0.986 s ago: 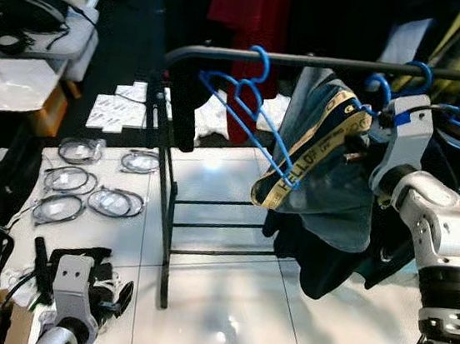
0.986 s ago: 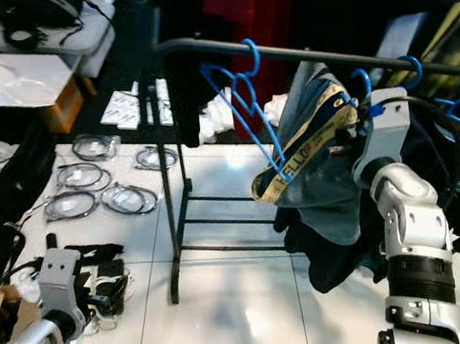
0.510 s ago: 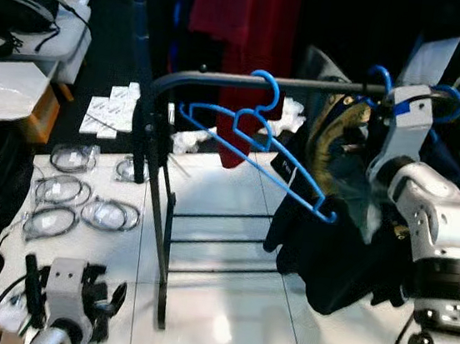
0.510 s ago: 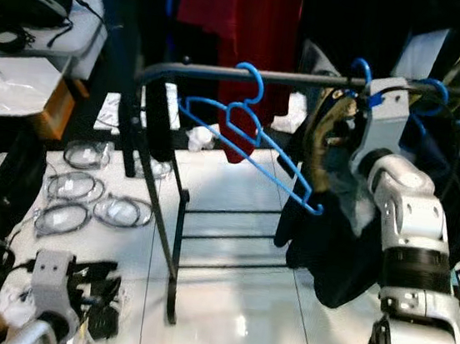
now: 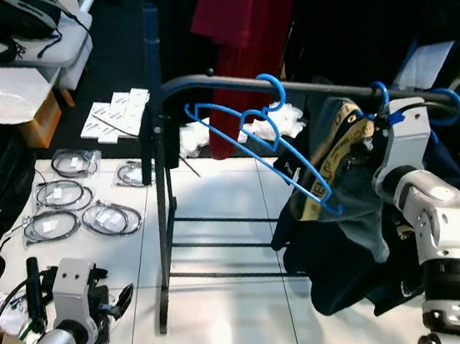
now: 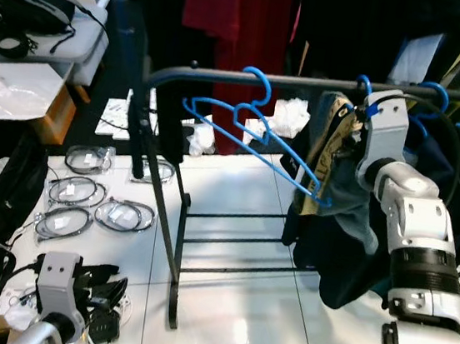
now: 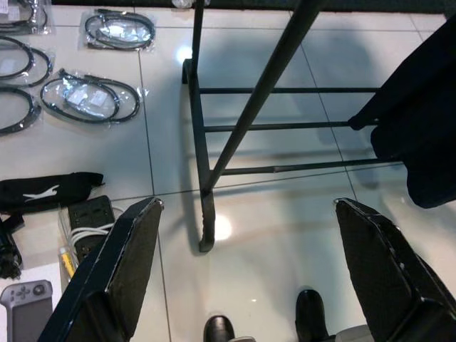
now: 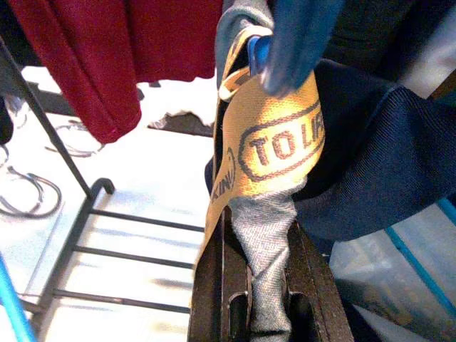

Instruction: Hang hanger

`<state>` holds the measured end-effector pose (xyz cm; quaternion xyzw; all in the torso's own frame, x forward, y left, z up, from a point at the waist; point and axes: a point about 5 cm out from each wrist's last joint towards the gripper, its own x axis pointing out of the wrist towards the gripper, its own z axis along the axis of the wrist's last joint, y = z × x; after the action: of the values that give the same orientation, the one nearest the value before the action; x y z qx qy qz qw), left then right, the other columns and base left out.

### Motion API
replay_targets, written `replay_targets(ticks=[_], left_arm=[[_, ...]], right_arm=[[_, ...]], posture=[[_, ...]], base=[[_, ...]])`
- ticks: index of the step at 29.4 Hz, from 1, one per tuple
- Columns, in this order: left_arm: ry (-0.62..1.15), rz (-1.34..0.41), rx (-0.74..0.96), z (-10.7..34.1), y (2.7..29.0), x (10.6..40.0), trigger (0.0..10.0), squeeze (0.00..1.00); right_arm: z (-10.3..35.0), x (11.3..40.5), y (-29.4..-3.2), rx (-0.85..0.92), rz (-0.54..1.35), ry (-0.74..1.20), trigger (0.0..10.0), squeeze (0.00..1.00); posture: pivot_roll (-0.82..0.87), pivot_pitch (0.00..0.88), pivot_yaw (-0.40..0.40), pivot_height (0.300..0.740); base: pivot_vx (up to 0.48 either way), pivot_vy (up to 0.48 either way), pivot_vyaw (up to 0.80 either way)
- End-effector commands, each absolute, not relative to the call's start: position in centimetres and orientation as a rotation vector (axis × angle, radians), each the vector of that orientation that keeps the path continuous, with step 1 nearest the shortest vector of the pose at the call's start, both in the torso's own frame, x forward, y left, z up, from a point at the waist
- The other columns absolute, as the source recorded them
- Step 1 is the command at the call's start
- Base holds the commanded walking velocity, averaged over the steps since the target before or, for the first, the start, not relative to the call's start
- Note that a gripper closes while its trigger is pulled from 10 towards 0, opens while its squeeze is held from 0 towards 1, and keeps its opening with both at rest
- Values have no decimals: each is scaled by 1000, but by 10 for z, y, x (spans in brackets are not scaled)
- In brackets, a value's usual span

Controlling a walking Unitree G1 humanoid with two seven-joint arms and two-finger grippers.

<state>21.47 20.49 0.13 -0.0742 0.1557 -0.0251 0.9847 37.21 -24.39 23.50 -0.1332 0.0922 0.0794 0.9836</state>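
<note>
A black clothes rail [image 5: 224, 81] crosses the view. One empty blue hanger hooks over it near its left end. Further right hangs a grey-blue garment [image 5: 353, 195] with a yellow lettered band [image 8: 274, 153], on a blue hanger whose hook [image 5: 380, 91] sits on the rail. My right gripper [image 8: 265, 239] is raised just under the rail and shut on a fold of that grey garment. My left gripper [image 7: 246, 214] hangs low over the floor by the rack's foot, with its fingers [image 7: 121, 271] wide open and nothing between them.
Dark clothes on blue hangers [image 5: 452, 103] crowd the rail's right part. A red garment [image 5: 239, 30] hangs behind. The rack's leg and lower crossbars [image 5: 212, 245] stand on white tiles. Bagged cables [image 5: 82, 213] lie at left, beyond them a table [image 5: 15, 78] with black gear.
The camera shifted. The grey garment has turned from facing me to edge-on under the rail, and the empty blue hanger has swung. My right gripper stays shut on it; the left arm stays low.
</note>
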Motion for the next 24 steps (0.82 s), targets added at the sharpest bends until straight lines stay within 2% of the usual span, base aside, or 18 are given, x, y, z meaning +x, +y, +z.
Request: replay_targets(ticks=[1, 11, 12, 13, 14, 21, 24], left_arm=[[340, -37, -150, -4, 209, 209, 10000, 0], [339, -37, -149, -4, 210, 208, 10000, 0], [339, -37, -149, -4, 210, 208, 10000, 0], [339, -37, -149, -4, 210, 208, 10000, 0], [338, -36, -149, -4, 210, 208, 10000, 0], [337, -37, -149, -3, 210, 208, 10000, 0], [336, -39, -147, -3, 210, 208, 10000, 0]], right_arm=[[218, 371, -247, -315, 171, 258, 10000, 0], [206, 372, -260, -422, 143, 299, 10000, 0], [206, 372, -262, -427, 142, 292, 10000, 588], [206, 372, -262, -427, 142, 292, 10000, 588], [206, 372, -264, -429, 139, 289, 10000, 1000], [209, 373, -268, -418, 114, 259, 10000, 1000], [220, 372, -264, -370, 125, 166, 10000, 1000]], posture=[[-55, 160, -4, 740], [-50, 170, -4, 740], [-50, 170, -4, 740], [-50, 170, -4, 740], [-48, 172, -4, 740], [-50, 174, -2, 740], [-51, 175, 0, 740]], base=[[0, 0, 0], [0, 0, 0], [0, 0, 0], [0, 0, 0], [0, 0, 0], [0, 0, 0], [0, 0, 0]])
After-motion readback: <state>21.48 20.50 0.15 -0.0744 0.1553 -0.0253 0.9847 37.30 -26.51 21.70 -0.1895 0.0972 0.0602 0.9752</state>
